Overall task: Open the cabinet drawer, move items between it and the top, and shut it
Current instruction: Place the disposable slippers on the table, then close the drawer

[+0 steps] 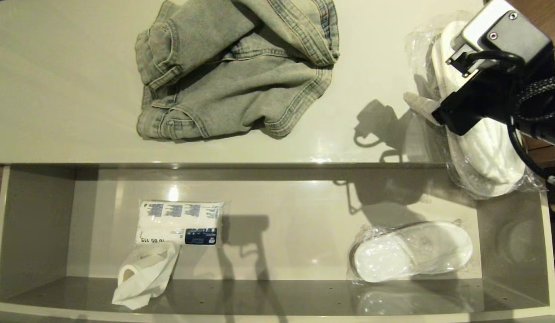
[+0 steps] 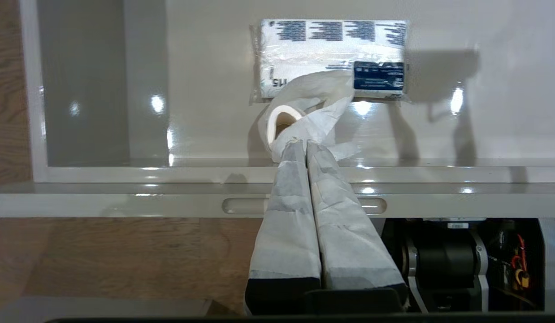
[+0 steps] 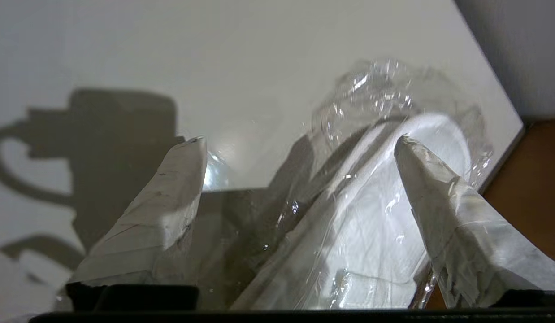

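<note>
Slippers first: you've got one flat white pair sealed in crinkly clear plastic (image 1: 481, 152) lying on the right end of the glossy off-white cabinet top (image 1: 71, 89), its long axis running front to back, with the near end poking out over the open drawer's back edge. The right gripper (image 3: 300, 148) is right over it, paper-wrapped fingers (image 3: 170, 197) spread wide apart with nothing pinched between them; the pack sits loose under the gap, closer to one finger than the other. So that pack looks delivered.

Second bagged slipper pack (image 1: 409, 251) is down in the grey drawer (image 1: 40, 215), right half, lying crosswise, so its long axis is turned about a quarter from the one on top. It's below and toward you from the right gripper, and that arm is clearly the nearer one.

The left gripper (image 2: 300, 146) is parked by the drawer's front left, fingers pressed together, empty, tips by some crumpled white tissue (image 1: 143, 276) and the blue-printed tissue pack (image 1: 179, 222). Grey denim garment (image 1: 237, 67) hogs the middle of the top.
</note>
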Available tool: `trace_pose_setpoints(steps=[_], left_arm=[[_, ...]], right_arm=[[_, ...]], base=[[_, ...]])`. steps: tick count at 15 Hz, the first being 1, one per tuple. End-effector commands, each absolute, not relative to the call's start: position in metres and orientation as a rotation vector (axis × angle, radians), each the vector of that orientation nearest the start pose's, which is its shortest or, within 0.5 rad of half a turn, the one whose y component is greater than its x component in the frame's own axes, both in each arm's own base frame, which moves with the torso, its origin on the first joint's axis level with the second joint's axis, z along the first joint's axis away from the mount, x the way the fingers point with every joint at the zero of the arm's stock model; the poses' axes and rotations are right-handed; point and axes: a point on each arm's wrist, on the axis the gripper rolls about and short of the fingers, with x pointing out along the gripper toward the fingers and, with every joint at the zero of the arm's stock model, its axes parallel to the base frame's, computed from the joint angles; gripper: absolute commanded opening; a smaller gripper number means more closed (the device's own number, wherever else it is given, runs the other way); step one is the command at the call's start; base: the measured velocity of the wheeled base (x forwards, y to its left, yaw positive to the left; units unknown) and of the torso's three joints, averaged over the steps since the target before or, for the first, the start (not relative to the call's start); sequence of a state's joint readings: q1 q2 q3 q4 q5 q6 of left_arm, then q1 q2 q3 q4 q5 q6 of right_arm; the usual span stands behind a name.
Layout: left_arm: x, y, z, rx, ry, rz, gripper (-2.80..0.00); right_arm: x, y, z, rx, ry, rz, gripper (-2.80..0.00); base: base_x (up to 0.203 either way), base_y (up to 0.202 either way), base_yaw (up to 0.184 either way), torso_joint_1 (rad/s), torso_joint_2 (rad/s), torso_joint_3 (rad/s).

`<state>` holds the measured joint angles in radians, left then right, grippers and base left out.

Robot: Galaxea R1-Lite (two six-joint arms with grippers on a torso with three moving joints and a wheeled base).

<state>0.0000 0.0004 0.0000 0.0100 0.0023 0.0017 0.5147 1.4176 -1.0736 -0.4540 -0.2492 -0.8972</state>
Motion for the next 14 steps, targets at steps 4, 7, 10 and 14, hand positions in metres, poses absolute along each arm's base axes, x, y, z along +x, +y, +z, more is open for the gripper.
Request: trace_pose_setpoints(steps=[4, 7, 10, 14], left_arm=[[-0.023, 0.000, 0.074, 0.002, 0.011, 0.003, -2.80], [-0.023, 0.000, 0.075, 0.002, 0.009, 0.003, -2.80], [-0.023, 0.000, 0.074, 0.002, 0.011, 0.003, -2.80], [-0.023, 0.000, 0.074, 0.002, 0.011, 0.003, -2.80]], right_arm=[[0.175, 0.109, 0.354, -0.824, -0.267, 0.191, 0.00], [0.144, 0.081, 0.377, -0.803, -0.133, -0.076, 0.00], [0.088, 0.042, 0.384, -0.816, -0.079, -0.157, 0.00], [0.034, 0.002, 0.382, -0.814, 0.003, -0.338, 0.00]], base=[[0.000, 0.000, 0.000, 0.000, 0.00, 0.000], [0.000, 0.000, 0.000, 0.000, 0.00, 0.000], [0.000, 0.000, 0.000, 0.000, 0.00, 0.000], [0.000, 0.000, 0.000, 0.000, 0.00, 0.000]])
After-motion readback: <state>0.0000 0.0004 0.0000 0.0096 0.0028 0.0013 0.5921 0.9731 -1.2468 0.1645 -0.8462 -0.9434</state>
